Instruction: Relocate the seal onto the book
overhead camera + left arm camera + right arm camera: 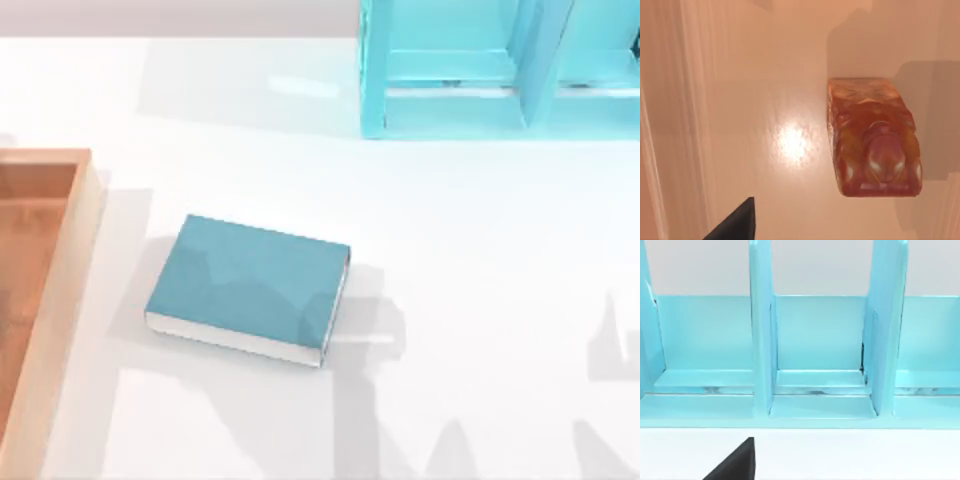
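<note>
The seal (874,140), a glossy amber block with a rounded red top, sits on a smooth wooden floor under our left wrist camera, likely inside the wooden tray (55,300) at the table's left. Our left arm looks nearer. We cannot tell either claw's state. The matte teal book (245,283) lies flat mid-table; our right wrist faces the cyan shelf (815,355).

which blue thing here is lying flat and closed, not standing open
The teal-blue book, flat on the white table. The lighter cyan shelf unit stands upright with open compartments.
</note>
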`<state>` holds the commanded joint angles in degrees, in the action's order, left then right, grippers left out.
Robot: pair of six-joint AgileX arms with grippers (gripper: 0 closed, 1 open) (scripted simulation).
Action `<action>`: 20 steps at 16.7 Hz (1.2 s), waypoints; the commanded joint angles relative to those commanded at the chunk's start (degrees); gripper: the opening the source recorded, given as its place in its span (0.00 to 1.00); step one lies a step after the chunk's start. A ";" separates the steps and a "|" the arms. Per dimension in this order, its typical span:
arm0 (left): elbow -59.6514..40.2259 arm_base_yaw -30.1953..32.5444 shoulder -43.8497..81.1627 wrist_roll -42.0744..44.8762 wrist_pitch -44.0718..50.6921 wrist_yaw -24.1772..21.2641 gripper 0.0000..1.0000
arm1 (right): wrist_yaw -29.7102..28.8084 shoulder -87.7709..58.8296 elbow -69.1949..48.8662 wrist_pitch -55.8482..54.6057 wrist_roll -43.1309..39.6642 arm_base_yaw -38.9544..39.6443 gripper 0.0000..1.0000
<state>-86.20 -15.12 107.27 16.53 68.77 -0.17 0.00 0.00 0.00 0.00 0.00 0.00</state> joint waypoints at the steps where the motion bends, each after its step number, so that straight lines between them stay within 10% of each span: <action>1: 1.06 -0.01 0.39 0.03 -1.50 0.00 1.00 | 0.00 0.00 0.00 0.00 0.00 0.00 1.00; 15: 13.73 -0.27 5.55 0.37 -19.36 -0.03 1.00 | 0.00 0.00 0.00 0.00 0.00 0.00 1.00; 20: 13.73 -0.27 5.55 0.37 -19.36 -0.03 0.62 | 0.00 0.00 0.00 0.00 0.00 0.00 1.00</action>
<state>-72.47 -15.39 112.82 16.90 49.42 -0.20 0.00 0.00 0.00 0.00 0.00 0.00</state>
